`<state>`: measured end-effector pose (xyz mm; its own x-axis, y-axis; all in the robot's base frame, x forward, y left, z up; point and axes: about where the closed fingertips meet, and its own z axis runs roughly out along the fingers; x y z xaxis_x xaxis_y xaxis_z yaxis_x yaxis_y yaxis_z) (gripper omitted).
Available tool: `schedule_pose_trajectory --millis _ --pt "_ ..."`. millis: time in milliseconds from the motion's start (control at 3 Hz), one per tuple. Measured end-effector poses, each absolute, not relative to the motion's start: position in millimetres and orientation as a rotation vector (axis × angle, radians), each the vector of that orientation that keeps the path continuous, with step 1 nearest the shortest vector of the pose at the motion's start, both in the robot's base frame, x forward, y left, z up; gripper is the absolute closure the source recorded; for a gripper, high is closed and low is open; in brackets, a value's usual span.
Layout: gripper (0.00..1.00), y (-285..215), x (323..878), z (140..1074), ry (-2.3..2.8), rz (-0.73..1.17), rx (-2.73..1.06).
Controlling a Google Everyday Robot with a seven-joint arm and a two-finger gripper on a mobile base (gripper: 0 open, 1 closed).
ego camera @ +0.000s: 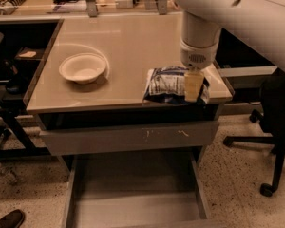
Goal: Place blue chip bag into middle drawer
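The blue chip bag (166,83), dark-blue foil with a white label panel, is at the front right edge of the tan table (133,37), its lower edge over the rim. My gripper (194,87) comes down from above and is shut on the bag's right end; one pale finger (193,84) shows in front of the bag. The middle drawer (133,208) is pulled open below the table, a grey tray with a flat bare floor, directly under and in front of the bag.
A white round bowl (82,68) sits on the table's left half. A closed grey drawer front with pale scuff marks (128,137) lies between tabletop and open drawer. An office chair (275,127) stands to the right. A shoe (7,219) is at the bottom left.
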<state>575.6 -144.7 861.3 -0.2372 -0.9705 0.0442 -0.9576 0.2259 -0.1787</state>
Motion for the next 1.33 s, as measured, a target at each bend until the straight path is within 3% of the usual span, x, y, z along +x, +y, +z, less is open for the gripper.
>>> schedule_pose_trajectory --millis 667,1333 --pt "1.0 -165 487 867 2.515 -0.251 -1.793" --pt "1.0 -162 468 850 2.525 -0.2 -1.815"
